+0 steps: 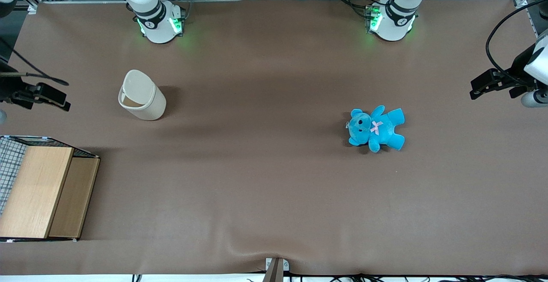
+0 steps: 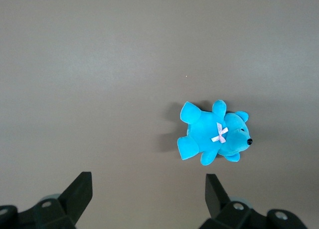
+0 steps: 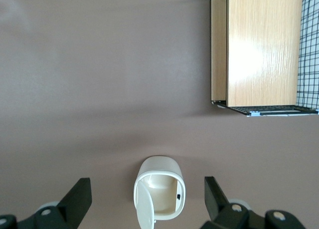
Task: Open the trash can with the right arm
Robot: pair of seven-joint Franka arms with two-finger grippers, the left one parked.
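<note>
The brown table (image 1: 274,188) is carrying the trash can (image 1: 142,96), lid raised, a blue teddy bear (image 1: 376,129) lying toward the parked arm's end, and a wooden box (image 1: 40,192). The gripper (image 3: 144,201), fingers spread, is hovering above the can.

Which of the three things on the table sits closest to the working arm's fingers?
The cream trash can, lid tipped up. The gripper hovers above it, fingers spread; the wooden box lies farther off, the blue teddy bear toward the parked arm's end.
</note>
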